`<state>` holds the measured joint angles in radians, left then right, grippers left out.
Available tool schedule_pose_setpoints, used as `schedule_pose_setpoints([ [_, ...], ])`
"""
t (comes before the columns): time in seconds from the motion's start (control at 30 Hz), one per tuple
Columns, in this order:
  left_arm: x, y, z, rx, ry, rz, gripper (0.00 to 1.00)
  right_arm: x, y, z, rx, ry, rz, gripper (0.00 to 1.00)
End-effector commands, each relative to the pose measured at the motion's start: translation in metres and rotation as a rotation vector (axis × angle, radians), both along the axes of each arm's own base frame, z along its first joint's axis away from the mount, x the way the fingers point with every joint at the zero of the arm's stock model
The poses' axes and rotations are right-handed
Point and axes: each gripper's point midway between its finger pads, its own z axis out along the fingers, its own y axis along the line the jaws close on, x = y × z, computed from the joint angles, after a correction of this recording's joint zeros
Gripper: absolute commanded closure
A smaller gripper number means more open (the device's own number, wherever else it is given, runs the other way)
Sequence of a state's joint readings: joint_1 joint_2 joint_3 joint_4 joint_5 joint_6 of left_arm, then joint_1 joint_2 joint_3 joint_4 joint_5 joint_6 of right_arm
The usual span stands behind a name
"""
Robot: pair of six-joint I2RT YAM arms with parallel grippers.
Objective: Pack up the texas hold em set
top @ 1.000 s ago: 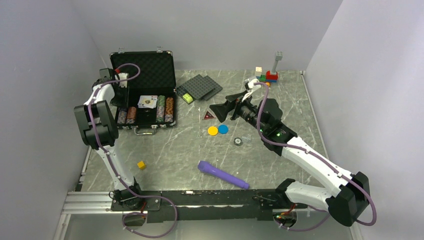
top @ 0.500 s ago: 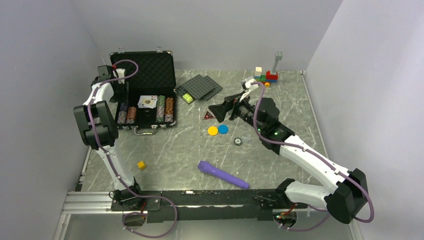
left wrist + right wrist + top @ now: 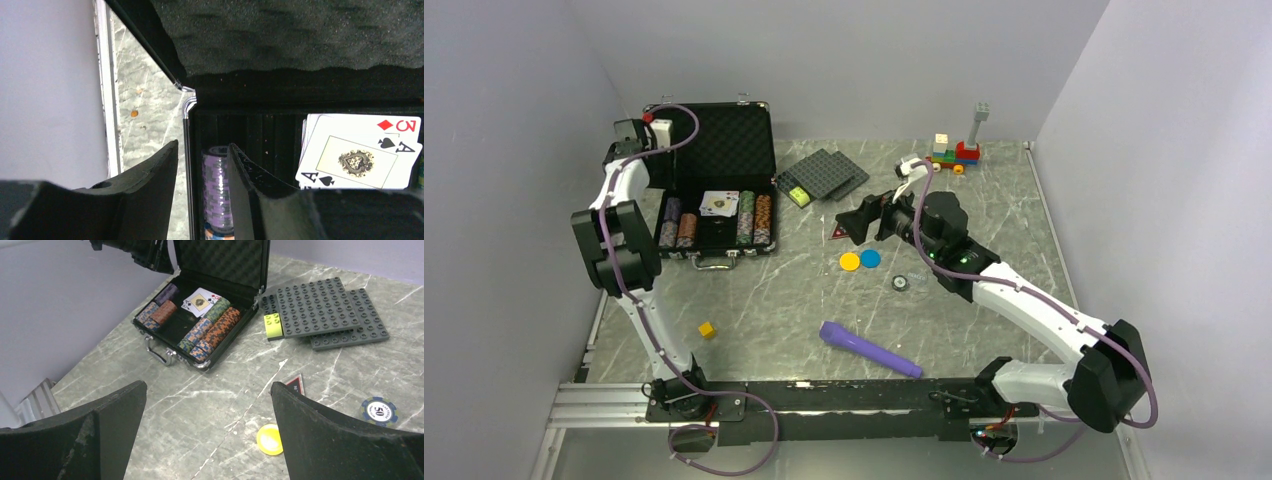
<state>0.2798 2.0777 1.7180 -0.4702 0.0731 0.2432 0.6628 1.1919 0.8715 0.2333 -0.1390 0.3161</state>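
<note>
Left arm pulled up and back off the chip row since the earlier frame; it's now high at the open case's (image 3: 719,140) back-left corner. Right arm has barely moved, head still above the dark red triangle (image 3: 296,385).

- left gripper (image 3: 202,145): partly open, nothing held. In the wrist view one finger lines up outside the case's left wall and the other inside it. The purple chip stack (image 3: 217,190) shows in the gap, lower down.
- right gripper (image 3: 209,386): spread wide, nothing between the fingers, hanging over bare counter (image 3: 784,300).
- case: back-left of the counter, lid upright with the foam showing, handle towards the arms.
- inside the case: cards (image 3: 360,152) at the back middle, ace of spades on top with a red 3 under it. Striped chip stacks (image 3: 749,218) lie in rows either side of them.
- still out on the counter: the triangle, yellow disc (image 3: 850,262) with blue disc (image 3: 870,258) touching or just beside it, and one loose chip marked 50 (image 3: 379,410).
- other items: dark grey studded plates (image 3: 824,175) right of the case with a lime brick (image 3: 799,195) at their near edge, purple cylinder (image 3: 869,349) near the arm bases, yellow cube (image 3: 707,329) front left.
</note>
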Motion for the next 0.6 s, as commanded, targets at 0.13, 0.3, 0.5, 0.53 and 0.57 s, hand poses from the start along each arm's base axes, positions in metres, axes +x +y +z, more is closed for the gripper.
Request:
schedule_pose_setpoints([
  [0.13,0.018,-0.003,-0.007,-0.017,-0.016,-0.032,0.58,0.007,0.007,0.029,0.026,-0.074,0.007,0.0],
  [0.3,0.017,-0.005,-0.02,-0.026,0.012,-0.037,0.61,0.009,0.006,0.027,0.017,-0.072,-0.001,0.0],
  [0.5,0.008,-0.007,-0.028,-0.003,0.04,-0.039,0.67,0.008,0.004,0.028,0.019,-0.072,-0.004,0.0],
  [0.53,0.004,-0.007,-0.032,0.002,0.052,-0.037,0.68,0.007,0.004,0.029,0.02,-0.074,-0.004,0.0],
  [0.57,0.001,-0.006,-0.033,0.011,0.056,-0.036,0.7,0.006,0.003,0.03,0.02,-0.076,-0.005,0.0],
])
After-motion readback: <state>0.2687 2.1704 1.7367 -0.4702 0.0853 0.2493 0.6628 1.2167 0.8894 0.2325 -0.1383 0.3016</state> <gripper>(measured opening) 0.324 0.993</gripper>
